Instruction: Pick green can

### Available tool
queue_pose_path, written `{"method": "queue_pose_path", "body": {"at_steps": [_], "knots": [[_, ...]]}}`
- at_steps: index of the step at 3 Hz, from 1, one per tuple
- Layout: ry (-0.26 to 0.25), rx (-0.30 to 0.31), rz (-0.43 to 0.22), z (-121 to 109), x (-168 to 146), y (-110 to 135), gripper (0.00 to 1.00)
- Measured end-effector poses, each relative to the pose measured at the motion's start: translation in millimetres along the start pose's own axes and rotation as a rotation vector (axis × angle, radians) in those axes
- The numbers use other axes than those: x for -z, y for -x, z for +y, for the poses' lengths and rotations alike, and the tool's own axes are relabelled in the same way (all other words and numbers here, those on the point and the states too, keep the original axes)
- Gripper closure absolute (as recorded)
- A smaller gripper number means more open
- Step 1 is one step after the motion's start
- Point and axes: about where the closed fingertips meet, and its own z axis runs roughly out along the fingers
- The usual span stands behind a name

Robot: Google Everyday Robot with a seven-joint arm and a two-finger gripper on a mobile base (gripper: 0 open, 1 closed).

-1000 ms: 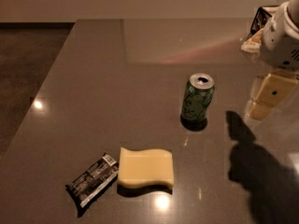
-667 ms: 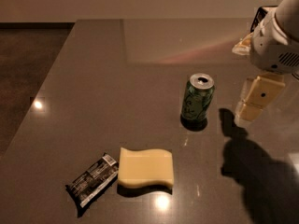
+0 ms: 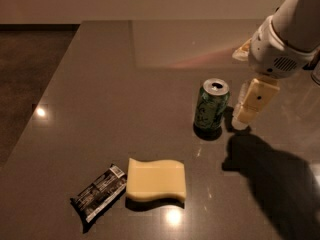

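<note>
Hand (image 3: 246, 113) tilts down beside green can (image 3: 211, 106), seemingly apart.

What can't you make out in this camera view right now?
All in the camera view:
End effector, just right of the green can: far side hidden by its own near side.
Can's label lettering: too small.
Dark snack wrapper: print too small.
Pale item: mostly hidden behind the arm.

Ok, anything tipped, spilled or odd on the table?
Nothing stands out. The dark green drink can stands upright, the gripper close beside it; the pale yellow sponge and dark snack wrapper lie flat.
</note>
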Motion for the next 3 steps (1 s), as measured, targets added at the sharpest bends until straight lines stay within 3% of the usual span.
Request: {"method": "queue_pose_path", "body": {"at_steps": [2, 3], "knots": [[0.087, 0.005, -0.068, 4.3, -32.9, 26.2, 0.0], [0.115, 0.013, -0.086, 9.8, -39.2, 36.2, 0.15]]}}
